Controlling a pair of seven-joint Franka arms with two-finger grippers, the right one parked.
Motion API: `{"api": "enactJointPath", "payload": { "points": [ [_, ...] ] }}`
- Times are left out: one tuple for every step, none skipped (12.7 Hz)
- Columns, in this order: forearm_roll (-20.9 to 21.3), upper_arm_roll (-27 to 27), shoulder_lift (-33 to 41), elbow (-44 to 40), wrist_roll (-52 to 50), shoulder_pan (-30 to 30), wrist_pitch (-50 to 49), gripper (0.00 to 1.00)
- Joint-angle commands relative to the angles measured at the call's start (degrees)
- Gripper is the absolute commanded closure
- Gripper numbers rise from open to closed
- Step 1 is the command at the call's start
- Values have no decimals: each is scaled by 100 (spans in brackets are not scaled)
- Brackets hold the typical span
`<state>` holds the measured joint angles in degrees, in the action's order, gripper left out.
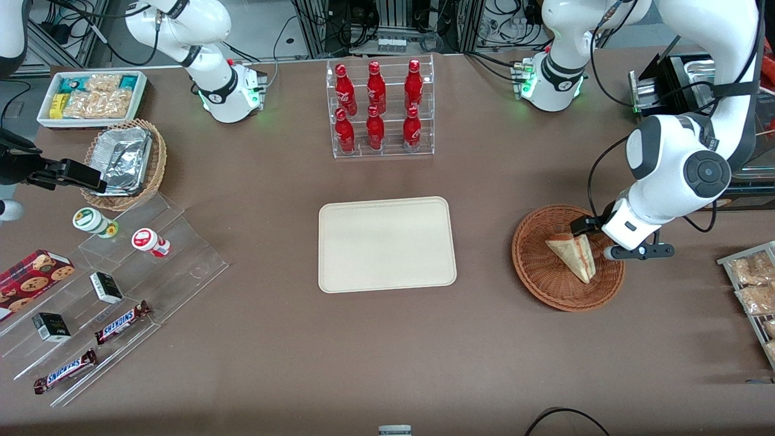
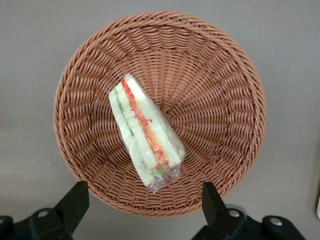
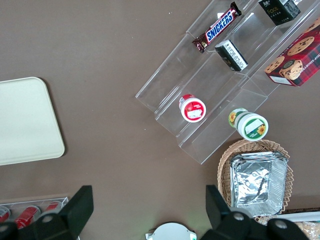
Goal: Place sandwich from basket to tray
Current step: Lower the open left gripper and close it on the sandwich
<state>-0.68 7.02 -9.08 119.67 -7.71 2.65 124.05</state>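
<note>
The sandwich [image 1: 574, 256] [image 2: 146, 132], a clear-wrapped white wedge with red and green filling, lies inside the reddish-brown woven basket [image 1: 536, 266] [image 2: 220, 90]. The left arm's gripper [image 2: 145, 205] hovers open above the basket's rim, its two black fingers [image 2: 75, 202] spread wide and touching nothing. In the front view the gripper [image 1: 605, 239] hangs over the basket's edge at the working arm's end. The cream tray [image 1: 387, 243] lies flat and bare at the table's middle, beside the basket.
A clear rack of red bottles [image 1: 379, 109] stands farther from the front camera than the tray. Snack packets [image 1: 754, 281] lie at the working arm's end. A stepped acrylic shelf [image 1: 109, 290] with snacks, a tan basket of foil containers [image 1: 124, 163] and a white snack bin [image 1: 91, 97] lie toward the parked arm's end.
</note>
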Motion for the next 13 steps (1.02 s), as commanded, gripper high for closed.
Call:
{"api": "enactJointPath", "payload": {
  "points": [
    [-47, -8, -49, 65, -1043, 8, 137, 0],
    [-47, 1, -84, 74, -1544, -1, 242, 0],
    [-38, 1, -94, 143, -2089, -27, 434, 0],
    [-29, 1, -85, 301, -2512, -53, 758, 0],
    [-29, 1, -76, 459, -2969, -54, 1057, 0],
    [-20, 1, -102, 565, -3130, -54, 1312, 0],
    [-20, 1, -155, 609, -3149, -54, 1385, 0],
    [-20, 1, -190, 610, -3219, -54, 1385, 0],
    [-20, -8, -199, 619, -3219, -54, 1385, 0],
    [-20, 1, -260, 627, -3228, -54, 1377, 0],
    [-20, 1, -287, 627, -3263, -54, 1368, 0],
    [-20, -8, -339, 627, -3333, -54, 1368, 0],
    [-20, -8, -366, 627, -3351, -54, 1368, 0]
  ]
}}
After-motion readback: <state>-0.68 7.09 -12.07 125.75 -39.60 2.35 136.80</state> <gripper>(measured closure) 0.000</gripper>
